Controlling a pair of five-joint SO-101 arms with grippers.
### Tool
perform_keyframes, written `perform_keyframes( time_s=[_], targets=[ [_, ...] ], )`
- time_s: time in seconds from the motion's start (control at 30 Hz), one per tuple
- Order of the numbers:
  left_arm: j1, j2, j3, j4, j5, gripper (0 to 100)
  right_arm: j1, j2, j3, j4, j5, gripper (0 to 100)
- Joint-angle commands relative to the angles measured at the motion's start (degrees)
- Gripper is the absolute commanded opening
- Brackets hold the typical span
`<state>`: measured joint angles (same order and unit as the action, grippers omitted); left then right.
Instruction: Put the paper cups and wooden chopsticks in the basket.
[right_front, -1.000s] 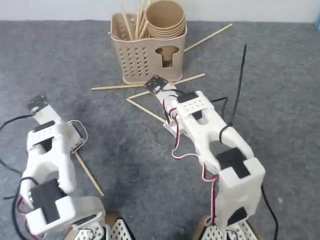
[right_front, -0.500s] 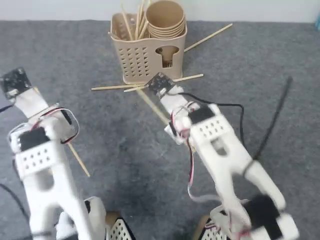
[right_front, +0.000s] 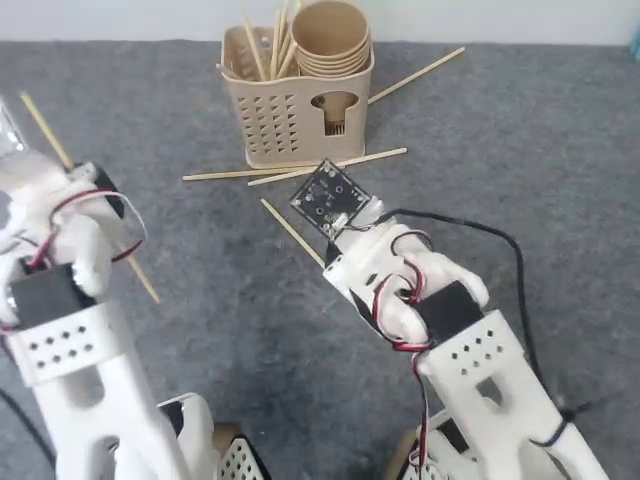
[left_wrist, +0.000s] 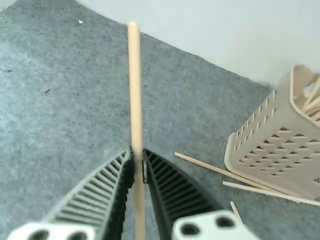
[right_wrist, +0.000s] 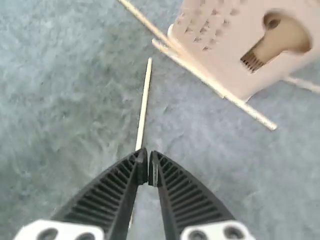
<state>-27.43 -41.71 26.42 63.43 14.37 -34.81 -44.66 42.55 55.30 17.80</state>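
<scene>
Wood, left: the held stick (left_wrist: 133, 85) is pinched partway along its length by the left gripper (left_wrist: 137, 156). The jaws are clamped tight on it, and it is lifted off the carpet (right_front: 520, 150) at the left of the high view, well apart from the basket (right_front: 290, 120).
Step in hand: carrying that stick to the basket, by the look of it.
Doing it well: the stick juts out on both sides of the jaws, so it likely needs tipping end-down over the rim. The aim should be the left half, beside the cups (right_front: 330, 35), with release only once the lower end is inside the walls. A careless swing could knock out the sticks already leaning there.
Basket: beige and perforated, upright at top centre. It holds a stack of cups in its right half and the basket sticks (right_front: 255, 45) leaning in its left.
Front sticks (right_front: 240, 173): two lie on the carpet just before the basket's base.
Right gripper (right_wrist: 148, 162): the jaws are together with nothing seen between them, low over the floor stick (right_wrist: 144, 100). That stick lies on the carpet between this arm and the basket.
Far stick (right_front: 415, 75): it lies on the carpet right of the basket, its near end by the basket's corner.
Left to do: four loose sticks, plus the one in the air.
</scene>
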Motion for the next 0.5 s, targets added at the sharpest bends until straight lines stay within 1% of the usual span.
perform_keyframes(
  time_s=[0.0, 0.1, 0.17, 0.27, 0.47],
  targets=[
    [0.5, 4.0, -5.8, 0.1, 2.0, 1, -0.7, 5.2, 0.8, -7.3, -5.3, 1.3],
    [2.2, 8.3, -10.9, -0.4, 4.5, 1, -2.1, 14.9, 0.7, -12.6, -4.7, 3.6],
    [5.2, 11.2, -15.2, -1.1, 4.3, 1, -3.1, 22.2, -0.8, -14.5, -5.1, 9.2],
    [9.2, 15.0, -19.7, -6.5, 4.0, 1, -3.4, 32.6, -5.0, -15.6, -5.0, 14.9],
    [16.1, 21.8, -23.3, -21.5, -1.3, 1, -1.4, 46.7, -13.8, -15.7, -4.7, 8.9]
  ],
)
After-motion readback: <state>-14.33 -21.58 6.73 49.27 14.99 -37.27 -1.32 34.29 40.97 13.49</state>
